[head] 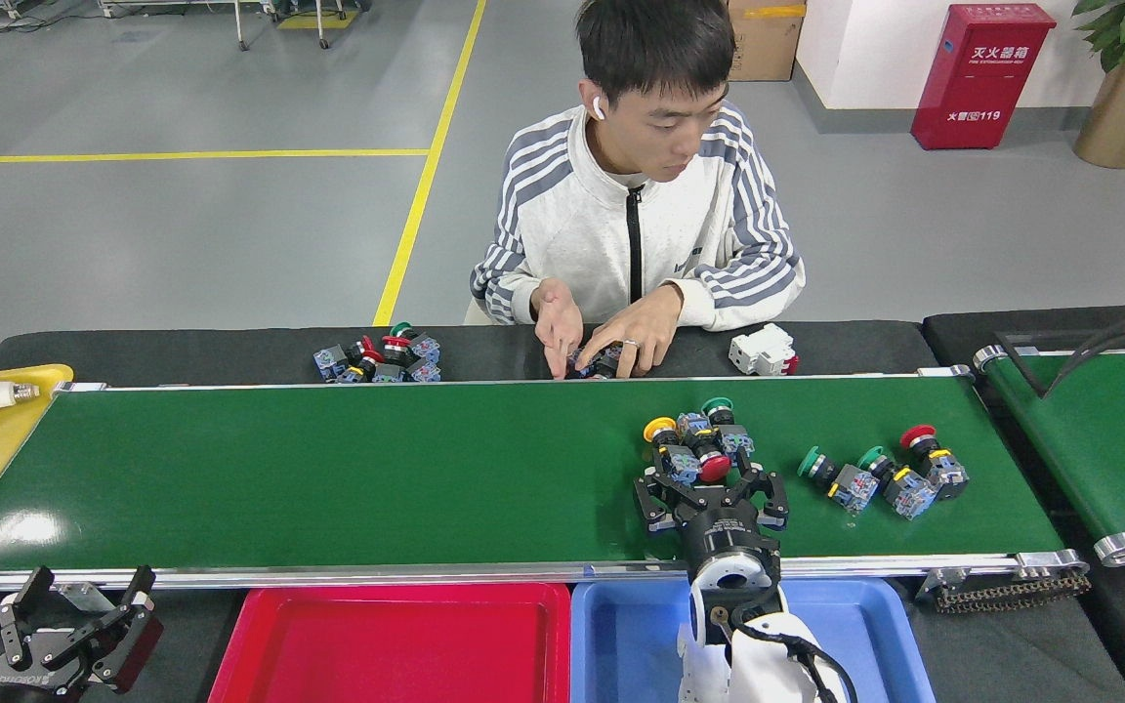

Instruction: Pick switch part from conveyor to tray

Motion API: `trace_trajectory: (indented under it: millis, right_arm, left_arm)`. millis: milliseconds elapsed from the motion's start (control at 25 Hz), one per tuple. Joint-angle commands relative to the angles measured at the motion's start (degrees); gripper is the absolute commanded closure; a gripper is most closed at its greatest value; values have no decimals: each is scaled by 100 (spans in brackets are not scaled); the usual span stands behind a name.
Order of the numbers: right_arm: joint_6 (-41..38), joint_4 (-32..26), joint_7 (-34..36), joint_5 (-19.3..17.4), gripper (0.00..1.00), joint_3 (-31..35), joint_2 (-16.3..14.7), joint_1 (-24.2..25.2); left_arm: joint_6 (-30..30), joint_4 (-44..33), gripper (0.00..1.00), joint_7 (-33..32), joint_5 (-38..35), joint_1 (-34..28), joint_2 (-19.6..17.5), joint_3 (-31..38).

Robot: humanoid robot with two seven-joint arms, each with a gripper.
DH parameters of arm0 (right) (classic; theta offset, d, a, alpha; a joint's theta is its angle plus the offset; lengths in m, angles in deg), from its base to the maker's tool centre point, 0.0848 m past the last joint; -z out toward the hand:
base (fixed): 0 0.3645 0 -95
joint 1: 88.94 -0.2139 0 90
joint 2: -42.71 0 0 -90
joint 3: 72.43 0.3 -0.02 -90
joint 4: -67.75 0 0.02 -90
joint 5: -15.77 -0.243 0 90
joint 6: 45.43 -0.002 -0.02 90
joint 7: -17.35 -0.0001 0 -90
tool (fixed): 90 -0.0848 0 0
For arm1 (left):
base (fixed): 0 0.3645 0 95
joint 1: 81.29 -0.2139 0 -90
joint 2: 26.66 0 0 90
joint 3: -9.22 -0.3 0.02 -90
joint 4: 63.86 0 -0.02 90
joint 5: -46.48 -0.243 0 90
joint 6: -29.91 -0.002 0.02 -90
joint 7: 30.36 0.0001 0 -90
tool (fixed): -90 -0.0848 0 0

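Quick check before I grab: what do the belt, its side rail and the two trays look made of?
Conveyor belt: glossy dark-green rubber or PVC, judging by the light glare on it. Side rail: bare silver metal, probably aluminium. Red tray and blue tray: smooth moulded plastic, by their uniform colour and rounded rims.
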Motion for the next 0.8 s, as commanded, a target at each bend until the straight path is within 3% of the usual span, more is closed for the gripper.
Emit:
trace_trajectory:
  millis: [0,80,160,280,319,359,559,639,759]
  right_arm:
    - [13,112,49,-19,0,2,52,-168]
    - [13,209,49,-81,3,-7,52,-221]
    - [-5,209,40,-98,21,-51,43,-229]
    - [-67,209,23,-98,75,-68,26,-238]
    - [-75,209,14,-98,90,-77,17,-238]
    - [-75,182,23,-107,95,-147,-9,-229]
    - [-172,-371,58,-116,98,-543,-27,-36]
    - [-629,-1013,84,-116,98,-1035,-53,298]
    - [-1902,-2251,128,-116,94,-1685,-466,974]
  left_arm:
    - [17,-46,0,21,-11,32,-77,9]
    - [17,-55,0,21,-11,84,-85,-122]
    - [17,-81,0,21,-11,128,-85,-210]
    - [17,-72,0,12,-2,208,-85,-219]
    - [17,-55,0,12,-2,216,-85,-219]
    - [17,-55,0,12,-3,208,-94,-210]
    - [17,-55,0,12,-11,137,-85,-210]
    - [17,-55,0,12,-11,172,-85,-210]
    - [8,-46,0,12,-11,172,-85,-210]
